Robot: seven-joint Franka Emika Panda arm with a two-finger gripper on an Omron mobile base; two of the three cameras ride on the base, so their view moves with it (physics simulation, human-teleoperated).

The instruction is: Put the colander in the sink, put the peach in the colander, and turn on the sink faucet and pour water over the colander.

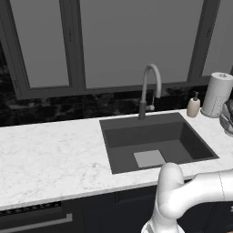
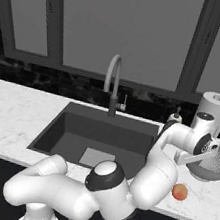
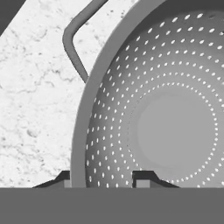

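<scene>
The silver perforated colander (image 2: 216,168) stands on the marble counter right of the sink (image 2: 69,125), and also at the picture's right edge (image 1: 227,119). My gripper (image 2: 201,159) reaches down over its left rim. In the hand view the gripper (image 3: 104,179) straddles that rim: the outer fingertip (image 3: 63,179) lies against the outside, while the inner one stands inside the colander (image 3: 175,127) with a wide gap to the wall. One loop handle curves off at the top left. The peach (image 2: 180,192) rests on the counter in front of the colander. The faucet (image 1: 150,86) stands behind the sink (image 1: 182,132), no water running.
A beige soap dispenser (image 1: 193,107) and a paper towel roll (image 1: 217,93) stand at the back right, close behind the colander. White marble counter (image 1: 50,154) stretches left of the sink. My arm's elbow hangs over the counter's front edge.
</scene>
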